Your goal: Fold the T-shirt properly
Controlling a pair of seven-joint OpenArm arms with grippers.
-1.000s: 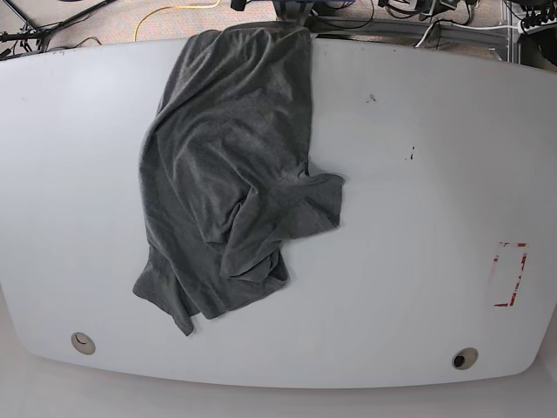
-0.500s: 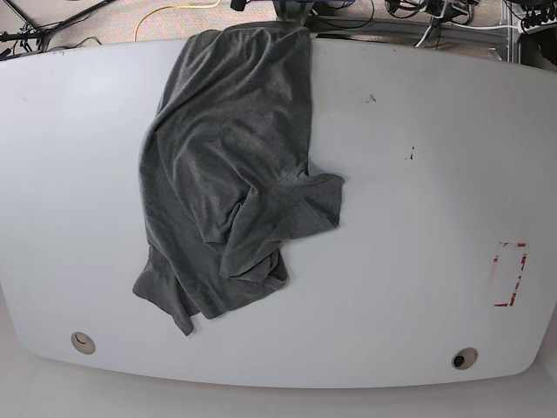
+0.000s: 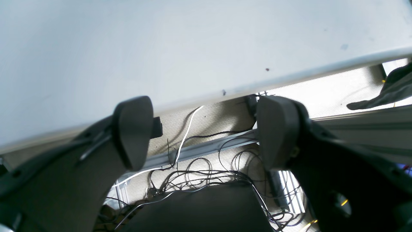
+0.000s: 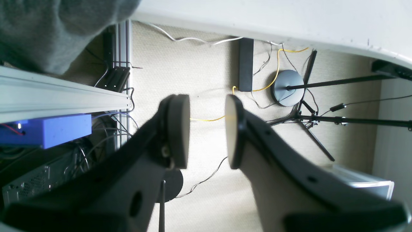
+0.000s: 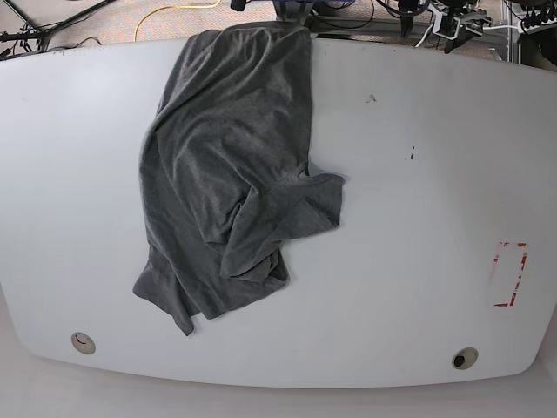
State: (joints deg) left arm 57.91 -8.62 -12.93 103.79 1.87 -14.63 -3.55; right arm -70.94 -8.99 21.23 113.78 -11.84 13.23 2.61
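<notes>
A: While the T-shirt [image 5: 228, 178] is lying crumpled on the worktop [image 5: 418, 218], nothing is touching it. It is sitting toward the far-left part, one end draping over the far edge, the other bunching near the front-left corner.

B: Noting the same. Folds are overlapping at the middle, a flap is sticking out toward the centre. No flat spread yet.

A: Left gripper [image 3: 206, 132] is hanging off the far edge, jaws standing wide apart, grasping nothing. Only cables and floor are showing between them.

B: Right gripper [image 4: 207, 130] is also off the far edge, over the floor. Jaws are sitting partly parted, a clear gap between the pads [image 4: 178, 129], nothing in it. Grey cloth is hanging at the top-left corner of that view, apart from the jaws.

A: Judging the step: folding is not yet begun. Arms are parking clear of the worktop; one gripper is showing at the top right of the base view.

B: Next move, as I am reading it: both arms are needing to come in over the far edge, take the cloth at two separated points, and draw it out flat. The draped end is looking like the nearest hold. Right jaws are needing to part wider first.
</notes>
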